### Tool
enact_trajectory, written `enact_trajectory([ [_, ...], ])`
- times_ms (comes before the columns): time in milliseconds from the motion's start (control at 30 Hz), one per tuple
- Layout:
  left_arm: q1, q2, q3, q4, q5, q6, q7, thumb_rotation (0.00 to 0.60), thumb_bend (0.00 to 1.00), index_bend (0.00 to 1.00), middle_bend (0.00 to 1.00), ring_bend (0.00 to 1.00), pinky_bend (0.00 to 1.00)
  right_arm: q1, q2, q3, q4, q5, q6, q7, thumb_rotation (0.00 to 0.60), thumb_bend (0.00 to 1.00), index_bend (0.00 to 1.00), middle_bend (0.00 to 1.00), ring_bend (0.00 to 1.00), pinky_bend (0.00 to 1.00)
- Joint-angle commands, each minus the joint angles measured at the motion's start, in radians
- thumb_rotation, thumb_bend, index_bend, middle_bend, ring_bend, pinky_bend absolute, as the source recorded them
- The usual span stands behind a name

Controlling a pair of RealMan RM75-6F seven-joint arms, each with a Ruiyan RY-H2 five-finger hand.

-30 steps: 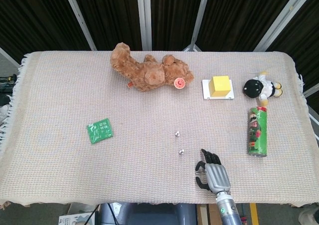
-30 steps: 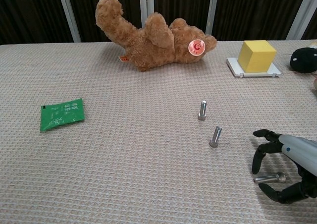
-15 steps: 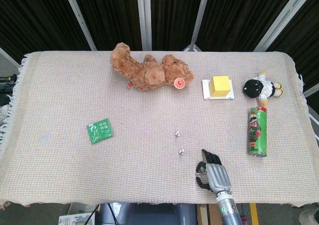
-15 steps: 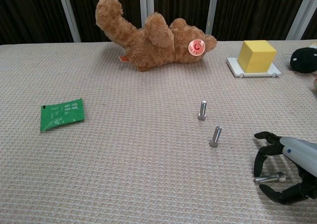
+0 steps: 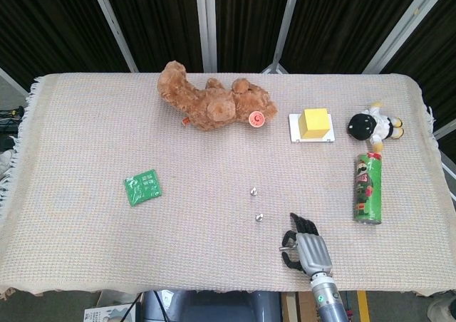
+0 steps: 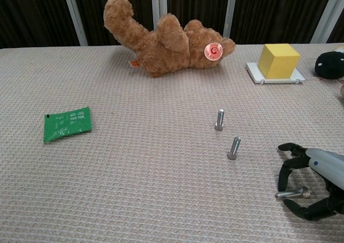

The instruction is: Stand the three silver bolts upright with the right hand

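The right hand [image 6: 310,192] is seen low over the cloth at the near table edge, about 5 o'clock from the table's centre, with the forearm running off the near edge. Its dark fingers [image 6: 287,170] are curled apart around the lying bolt [image 6: 292,193], which is cupped between them; whether it is actually gripped cannot be told. Two upright bolts are found at 10 o'clock from the hand: the nearer bolt [image 6: 234,148] and the farther bolt [image 6: 219,120].
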Motion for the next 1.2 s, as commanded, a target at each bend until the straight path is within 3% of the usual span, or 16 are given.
enact_trajectory([
  [33, 0.0, 0.0, 0.0, 0.0, 0.0, 0.0, 0.0, 0.6, 0.08, 0.09, 0.03, 0.01, 0.08, -0.001, 0.0, 0.004, 0.003, 0.0, -0.004, 0.002, 0.6, 0.39, 0.53, 0.0, 0.0, 0.06],
  [767, -0.001, 0.001, 0.004, 0.001, 0.012, -0.001, -0.003, 0.6, 0.08, 0.1, 0.03, 0.01, 0.08, -0.004, -0.001, 0.024, -0.003, -0.01, -0.021, 0.013, 0.6, 0.39, 0.59, 0.0, 0.0, 0.06],
  [1200, -0.002, 0.003, 0.003, 0.003, 0.006, -0.007, -0.01, 0.6, 0.08, 0.1, 0.03, 0.01, 0.08, 0.023, -0.007, 0.075, -0.037, 0.023, -0.035, -0.009, 0.6, 0.39, 0.59, 0.0, 0.0, 0.06],
])
